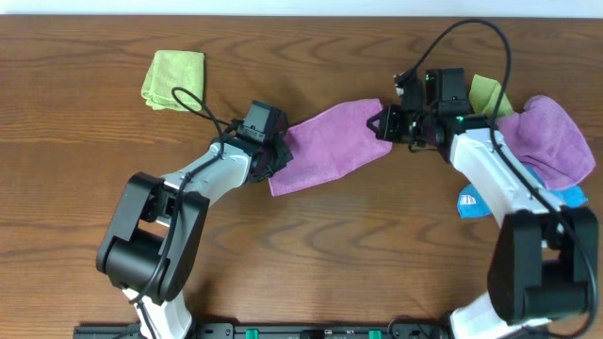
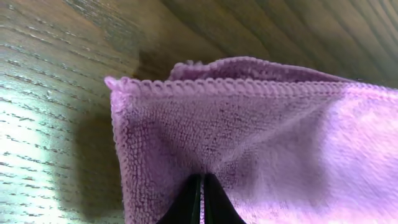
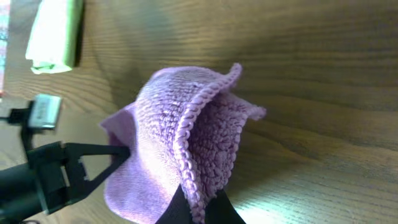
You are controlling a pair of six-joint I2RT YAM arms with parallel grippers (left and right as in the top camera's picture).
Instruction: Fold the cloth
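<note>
The lilac microfibre cloth (image 1: 330,146) spans the gap between the two grippers. The left gripper (image 1: 280,153) is pinched onto one end and the right gripper (image 1: 384,123) is clamped on the hemmed edge opposite. I judge a good fold needs the left end held still on the table and the right end carried over to it so the corners meet squarely.

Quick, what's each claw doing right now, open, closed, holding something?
Left claw: closed on the cloth.
Right claw: closed on the cloth's other end.
</note>
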